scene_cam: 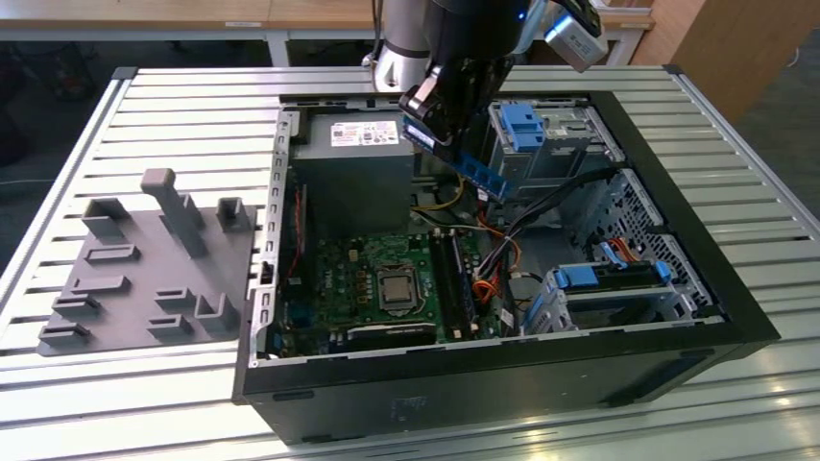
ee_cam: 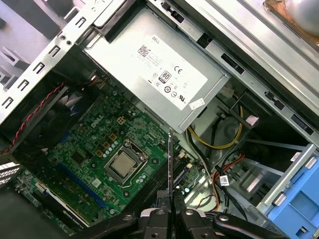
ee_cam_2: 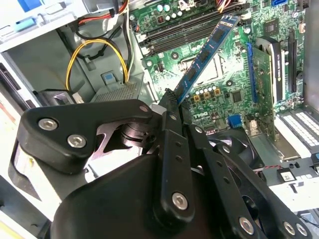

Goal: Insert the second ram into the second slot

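Grey holder plate (scene_cam: 129, 279) lies at nine o'clock of your open computer case (scene_cam: 717, 298) in the exterior view; the motherboard (scene_cam: 372, 274) sits inside. Your gripper (scene_cam: 436, 117), at the board's one o'clock, pinches the second ram (scene_cam: 485, 176), tilted above the memory slots (scene_cam: 451, 274).

The slatted aluminium table (scene_cam: 167, 106) takes up most of what I can see from here, its ribbed top pale grey, with soft light glinting brightest along its near edge. Beyond the table's far edge stand light wooden desks (scene_cam: 154, 12) on white legs (scene_cam: 275, 43), with dark floor (scene_cam: 52, 77) beneath them. Past the table's far corner on the exterior view's right rises a brown wooden panel (scene_cam: 724, 48), and grey floor (scene_cam: 792, 134) runs alongside the table there
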Action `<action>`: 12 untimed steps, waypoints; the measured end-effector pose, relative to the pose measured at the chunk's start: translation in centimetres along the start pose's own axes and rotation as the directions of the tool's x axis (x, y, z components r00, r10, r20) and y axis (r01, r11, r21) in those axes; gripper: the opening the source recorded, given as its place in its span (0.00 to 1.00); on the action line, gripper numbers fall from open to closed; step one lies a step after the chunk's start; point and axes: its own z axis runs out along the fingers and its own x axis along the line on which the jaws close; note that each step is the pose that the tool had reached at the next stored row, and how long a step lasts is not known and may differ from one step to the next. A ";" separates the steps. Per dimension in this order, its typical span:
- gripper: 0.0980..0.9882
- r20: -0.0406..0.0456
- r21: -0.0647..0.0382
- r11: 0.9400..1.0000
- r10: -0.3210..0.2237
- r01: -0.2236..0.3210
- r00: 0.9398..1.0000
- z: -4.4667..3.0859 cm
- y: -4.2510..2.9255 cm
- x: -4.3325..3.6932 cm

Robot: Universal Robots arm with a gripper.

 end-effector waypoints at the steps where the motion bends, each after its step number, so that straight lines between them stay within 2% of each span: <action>1: 0.04 0.000 0.000 1.000 0.002 -0.002 1.000 0.00 0.00 0.00; 12: 0.04 0.001 0.000 1.000 0.026 -0.026 1.000 0.00 0.00 0.00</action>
